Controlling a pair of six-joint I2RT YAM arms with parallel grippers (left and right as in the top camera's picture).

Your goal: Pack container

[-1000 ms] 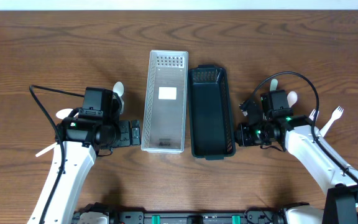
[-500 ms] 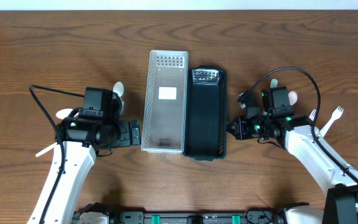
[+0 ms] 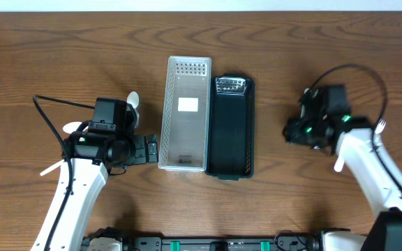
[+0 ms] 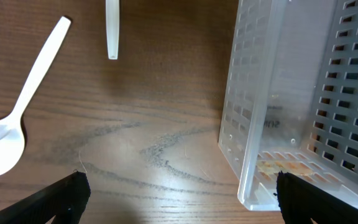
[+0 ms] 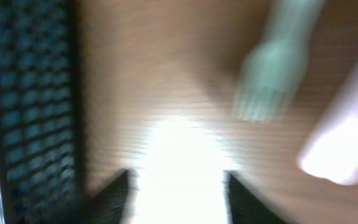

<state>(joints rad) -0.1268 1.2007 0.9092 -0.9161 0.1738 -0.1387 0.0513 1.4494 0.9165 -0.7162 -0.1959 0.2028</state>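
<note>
A clear slotted container (image 3: pixel 185 113) stands side by side with a black slotted container (image 3: pixel 231 127), their long sides touching. My left gripper (image 3: pixel 149 150) is open and empty at the clear container's near left corner, which shows in the left wrist view (image 4: pixel 291 112) beside the gripper (image 4: pixel 178 196). My right gripper (image 3: pixel 290 131) is open and empty, to the right of the black container and apart from it. The right wrist view is blurred: the gripper (image 5: pixel 178 193) is over bare wood, with the black container (image 5: pixel 30 106) at the left.
White plastic cutlery lies on the wood: a spoon (image 3: pixel 134 101) and another spoon (image 3: pixel 72 128) by the left arm, a fork (image 3: pixel 380 125) and a white piece (image 3: pixel 338 164) by the right arm. The left wrist view shows a spoon (image 4: pixel 11 124); the right wrist view shows a fork (image 5: pixel 272 81).
The black container has slid left against the clear one. My right arm has then drawn back to the right, away from it. The left arm has not moved.
</note>
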